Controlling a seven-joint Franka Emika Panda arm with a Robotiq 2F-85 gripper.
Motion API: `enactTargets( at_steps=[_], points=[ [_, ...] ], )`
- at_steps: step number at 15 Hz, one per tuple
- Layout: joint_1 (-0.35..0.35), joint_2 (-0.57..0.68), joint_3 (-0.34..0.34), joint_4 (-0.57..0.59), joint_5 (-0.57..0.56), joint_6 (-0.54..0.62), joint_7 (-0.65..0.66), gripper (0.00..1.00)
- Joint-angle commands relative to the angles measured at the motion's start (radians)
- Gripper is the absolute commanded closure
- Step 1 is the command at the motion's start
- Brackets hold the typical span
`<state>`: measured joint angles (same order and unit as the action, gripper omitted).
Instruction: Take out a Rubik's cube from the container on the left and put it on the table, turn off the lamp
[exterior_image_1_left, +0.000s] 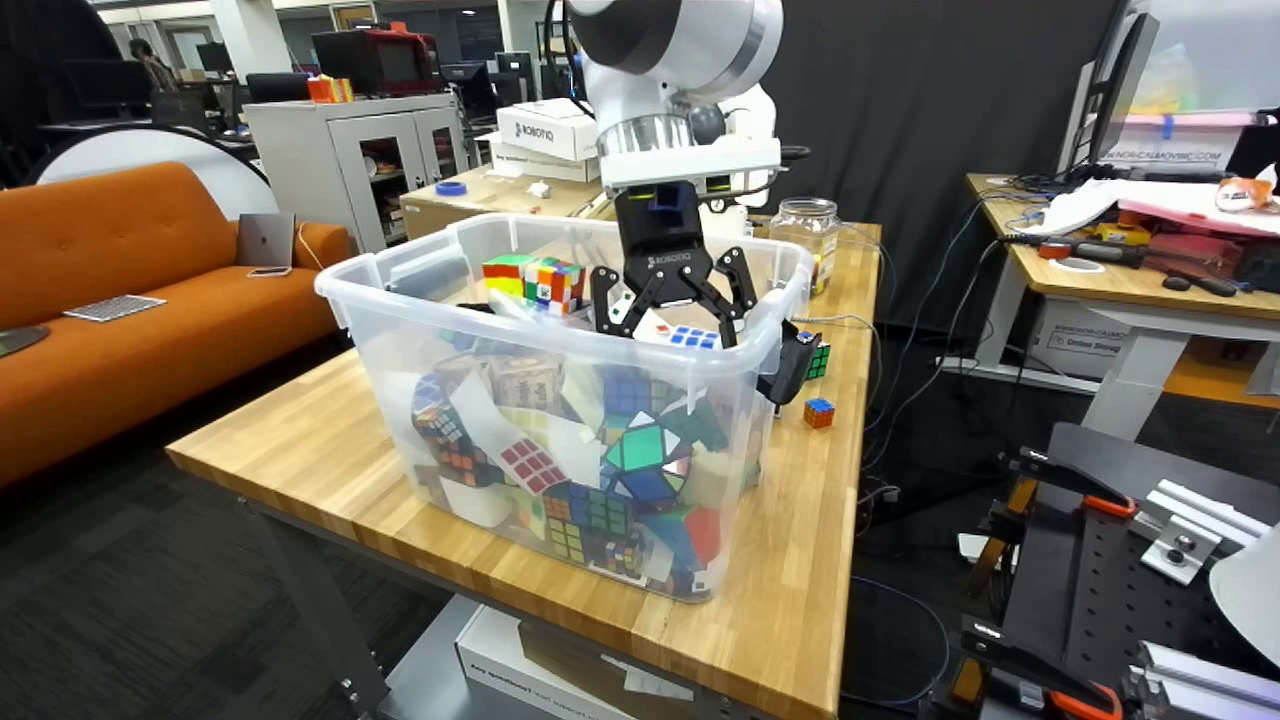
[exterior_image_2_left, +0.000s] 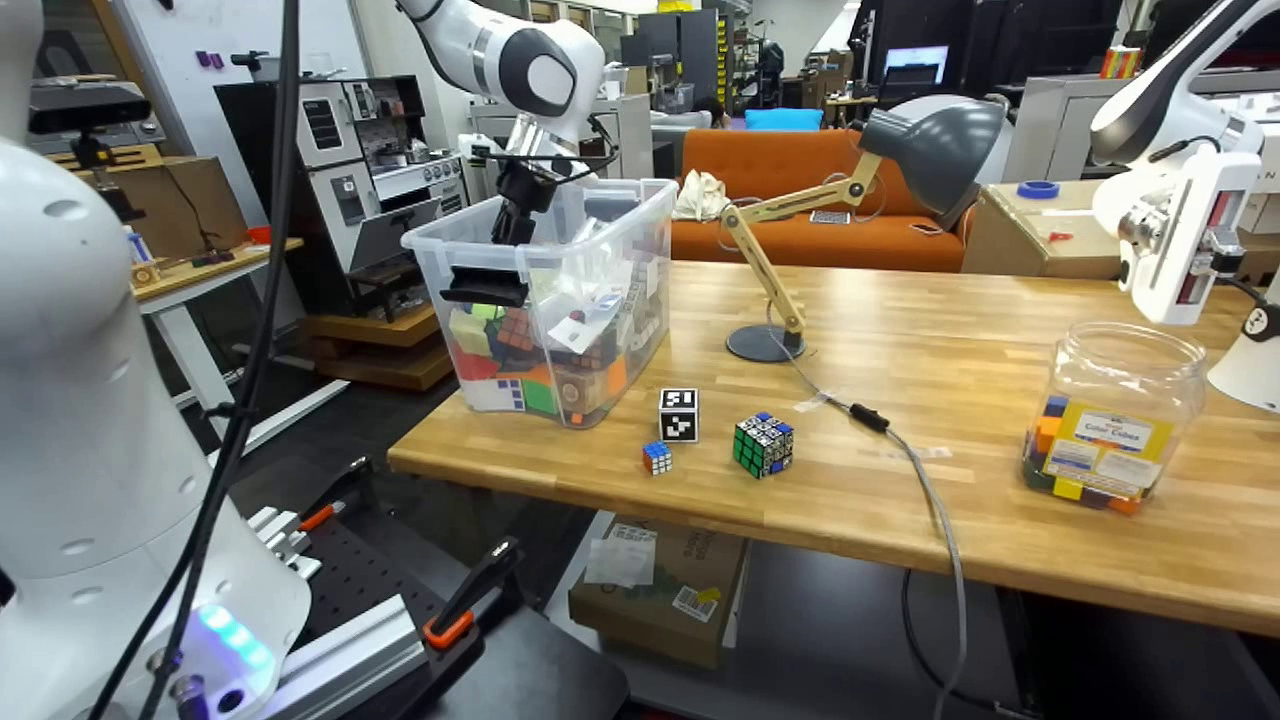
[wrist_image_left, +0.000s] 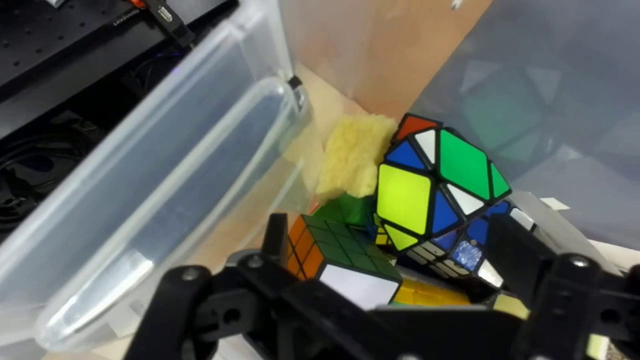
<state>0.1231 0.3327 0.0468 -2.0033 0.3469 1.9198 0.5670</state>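
In an exterior view the tub (exterior_image_1_left: 560, 340) stands on the table (exterior_image_1_left: 300, 430), heaped with Rubik's cubes (exterior_image_1_left: 590, 508) and papers; the gripper (exterior_image_1_left: 668, 318) reaches into its top, fingers (exterior_image_1_left: 603, 303) spread apart. In an exterior view the gripper shows dark at the tub's top, its fingers hard to make out. On the table near the tub sit a black-and-white block (exterior_image_2_left: 678, 415), a small cube (exterior_image_2_left: 656, 458) just beside it and a green-sided cube (exterior_image_2_left: 763, 445); behind them stands the lamp (exterior_image_2_left: 925, 148), lit or not I cannot tell. In the wrist view the fingers are apart, with a faceted puzzle (wrist_image_left: 432, 185) showing between them; one partly hides a green-and-white cube (wrist_image_left: 345, 250), touching or not I cannot tell.
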Motion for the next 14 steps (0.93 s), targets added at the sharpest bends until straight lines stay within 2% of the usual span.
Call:
enactTargets(
  at_steps=[1,8,14],
  points=[
    [-0.028,0.041,0.010,0.036,0.098,-0.074,-0.043,0.00],
    [-0.038,0.130,0.001,0.108,0.156,-0.165,-0.039,0.00],
    [-0.041,0.147,-0.020,0.124,0.159,-0.213,0.018,0.00]
  ],
)
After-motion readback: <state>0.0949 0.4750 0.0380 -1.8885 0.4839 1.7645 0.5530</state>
